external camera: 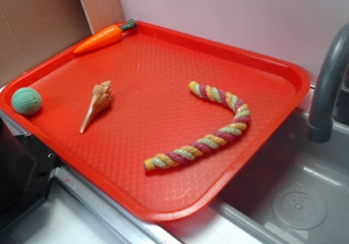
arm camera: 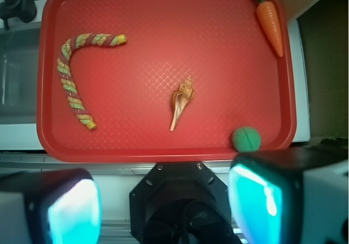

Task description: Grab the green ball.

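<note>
The green ball point(external camera: 26, 101) is a small teal knitted ball in the near left corner of the red tray point(external camera: 163, 53). In the wrist view it point(arm camera: 246, 139) lies at the tray's lower right corner, just above my right fingertip. My gripper point(arm camera: 163, 203) is open and empty, high above the scene and short of the tray's near edge; its two teal pads point(arm camera: 256, 200) stand wide apart. The gripper does not show in the exterior view.
On the tray lie a tan seashell point(external camera: 98, 103) near the ball, an orange toy carrot point(external camera: 102, 37) at the far left corner and a twisted multicoloured rope point(external camera: 210, 128) on the right. A grey faucet point(external camera: 327, 86) and a sink point(external camera: 300, 200) are to the right.
</note>
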Motion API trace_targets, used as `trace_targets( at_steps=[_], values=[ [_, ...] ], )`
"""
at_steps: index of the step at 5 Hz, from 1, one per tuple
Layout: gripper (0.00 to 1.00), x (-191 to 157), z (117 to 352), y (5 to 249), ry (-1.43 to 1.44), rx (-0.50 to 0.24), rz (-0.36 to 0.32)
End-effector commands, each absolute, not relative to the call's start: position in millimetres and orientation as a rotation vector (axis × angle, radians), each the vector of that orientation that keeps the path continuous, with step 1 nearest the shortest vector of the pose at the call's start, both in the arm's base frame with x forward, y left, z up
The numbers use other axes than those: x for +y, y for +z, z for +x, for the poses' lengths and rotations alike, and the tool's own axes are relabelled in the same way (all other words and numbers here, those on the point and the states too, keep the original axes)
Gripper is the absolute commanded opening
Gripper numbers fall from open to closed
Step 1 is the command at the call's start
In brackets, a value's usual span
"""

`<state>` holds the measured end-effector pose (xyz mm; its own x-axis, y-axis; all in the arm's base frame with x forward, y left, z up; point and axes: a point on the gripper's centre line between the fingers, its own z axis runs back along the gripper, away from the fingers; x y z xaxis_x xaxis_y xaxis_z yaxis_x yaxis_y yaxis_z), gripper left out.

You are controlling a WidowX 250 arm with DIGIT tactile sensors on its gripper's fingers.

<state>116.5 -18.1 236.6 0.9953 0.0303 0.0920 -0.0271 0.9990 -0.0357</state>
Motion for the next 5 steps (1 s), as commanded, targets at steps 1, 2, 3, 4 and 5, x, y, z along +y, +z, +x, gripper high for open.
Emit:
trace_targets(
  at_steps=[1,2,3,4,5],
  values=[
    [1.00,-18.1,116.5,236.6,0.029,-0.093,-0.034],
    [1.00,20.4,140.9,186.6,-0.060,-0.040,0.002],
    [1.00,56.4,145.2,135.3,-0.024,0.016,0.001],
    [1.00,73.4,131.1,91.0,-0.024,0.030,-0.009],
    [1.00,94.6,111.5,66.9,-0.055,0.029,0.009]
  ],
)
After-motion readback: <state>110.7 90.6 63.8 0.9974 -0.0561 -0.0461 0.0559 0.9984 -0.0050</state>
